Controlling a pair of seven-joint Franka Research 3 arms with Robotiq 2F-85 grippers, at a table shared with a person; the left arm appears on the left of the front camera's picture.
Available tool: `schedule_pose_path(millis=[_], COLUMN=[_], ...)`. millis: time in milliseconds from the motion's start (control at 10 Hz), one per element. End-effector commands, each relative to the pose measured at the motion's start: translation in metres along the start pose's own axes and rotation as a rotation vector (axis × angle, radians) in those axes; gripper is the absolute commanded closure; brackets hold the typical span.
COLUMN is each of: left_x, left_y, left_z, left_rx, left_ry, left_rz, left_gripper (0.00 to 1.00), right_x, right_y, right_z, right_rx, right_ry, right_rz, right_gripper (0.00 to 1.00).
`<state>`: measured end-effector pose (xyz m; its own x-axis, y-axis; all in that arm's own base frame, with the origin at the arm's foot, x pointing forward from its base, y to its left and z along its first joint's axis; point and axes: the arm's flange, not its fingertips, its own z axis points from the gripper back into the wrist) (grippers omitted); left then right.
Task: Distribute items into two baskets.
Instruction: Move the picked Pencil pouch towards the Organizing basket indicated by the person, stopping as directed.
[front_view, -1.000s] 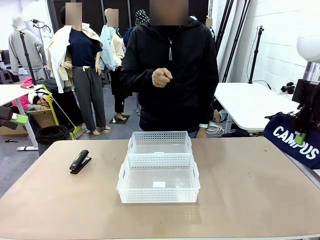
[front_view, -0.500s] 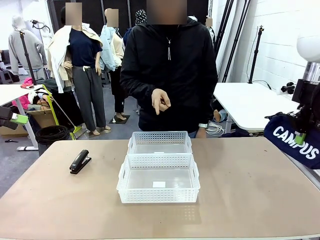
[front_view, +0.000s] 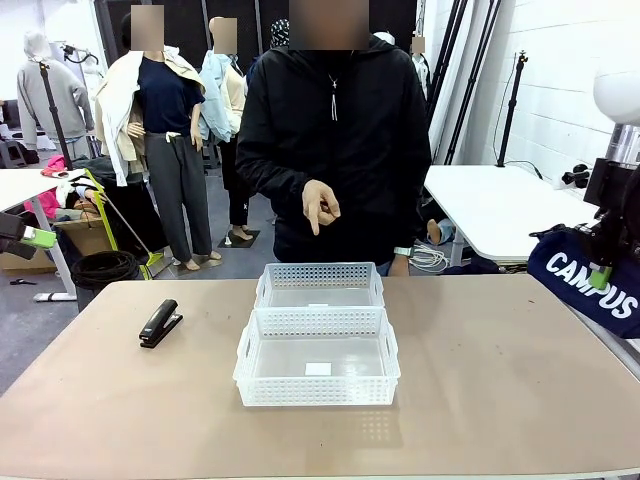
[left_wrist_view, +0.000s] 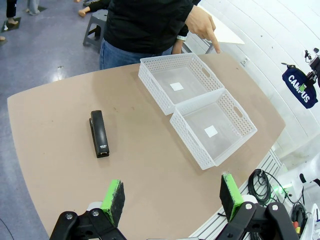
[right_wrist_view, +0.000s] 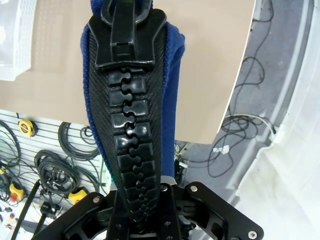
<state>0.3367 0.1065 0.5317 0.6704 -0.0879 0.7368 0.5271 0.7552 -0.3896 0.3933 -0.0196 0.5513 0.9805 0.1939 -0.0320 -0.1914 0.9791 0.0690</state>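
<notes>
- Two white baskets sit mid-table, touching end to end. The near basket (front_view: 318, 391) is on my side and the far basket (front_view: 320, 271) is toward the person, and each shows a bare floor with a small white label.
- My right gripper (front_view: 603, 272) is clamped tight on the navy pouch (front_view: 585, 285). It holds the pouch in the air off the table's right edge, "CAMPUS" lettering facing my camera, well apart from both baskets.
- On the right wrist camera, the pouch's chunky black zip (right_wrist_view: 131, 130) rises straight up from between the fingers. Past it I see the table's edge, with coiled cables (right_wrist_view: 60, 160) and a yellow tape measure (right_wrist_view: 27, 128) beyond.
- My left gripper (left_wrist_view: 171, 196) has its jaws spread wide and hangs high off the table's left side, looking down across the top.
- The black stapler (front_view: 160, 323) lies flat on the table (front_view: 500, 380), left of the baskets and well apart from them.
- The person's hand (front_view: 320, 206) hangs in the air above the far basket, one finger pointing down.
- Open tabletop lies between the pouch and the baskets.
</notes>
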Motion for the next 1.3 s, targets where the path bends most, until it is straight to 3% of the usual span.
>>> schedule_pose_path(millis=[0, 500, 800, 1200], left_x=[-0.001, -0.001, -0.001, -0.001], left_y=[0.002, 0.002, 0.002, 0.002], left_z=[0.0, 0.0, 0.0, 0.0], left_rx=[-0.018, -0.018, -0.018, -0.018], left_ry=[-0.014, -0.014, -0.014, -0.014], left_rz=[-0.011, -0.011, -0.011, -0.011], left_gripper=[0.0, 0.0, 0.0, 0.0], right_x=[-0.002, 0.0, 0.037, 0.098], right_y=[0.001, 0.0, -0.014, -0.018], right_z=[-0.002, 0.0, 0.013, 0.018], right_rx=[-0.015, 0.0, -0.081, -0.157], right_ry=[-0.012, 0.0, -0.002, 0.008], right_rz=[-0.017, 0.0, 0.079, 0.337], right_gripper=[1.0, 1.0, 1.0, 1.0])
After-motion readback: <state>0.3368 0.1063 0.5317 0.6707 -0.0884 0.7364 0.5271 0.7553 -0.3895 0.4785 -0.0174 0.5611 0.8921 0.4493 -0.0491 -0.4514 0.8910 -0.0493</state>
